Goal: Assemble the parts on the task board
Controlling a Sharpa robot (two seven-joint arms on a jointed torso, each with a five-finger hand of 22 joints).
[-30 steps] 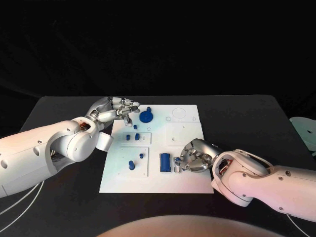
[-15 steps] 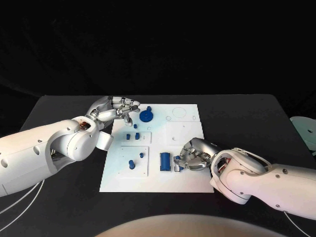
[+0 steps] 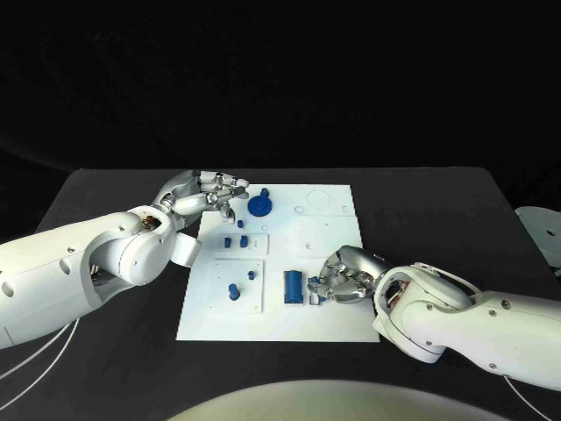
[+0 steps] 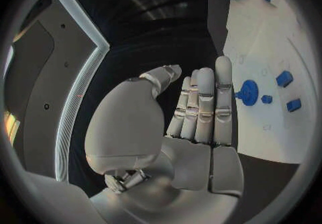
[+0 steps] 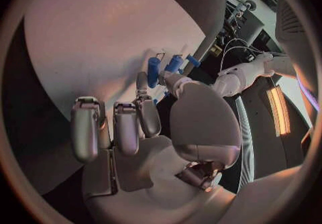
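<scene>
One small blue part [image 3: 316, 290] lying at right hand [image 3: 340, 279] fingertips, near-right on task board [image 3: 331, 232]; grip unclear. Left hand [image 3: 209, 195] hovering far-left, fingers straight, holding nothing.

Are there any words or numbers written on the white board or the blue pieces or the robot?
None can be read.
The task board has faint outlines and circles, but no letters or numbers.
The blue parts, such as the round one and the long block, are plain.
The left hand and right hand bear no labels.
</scene>
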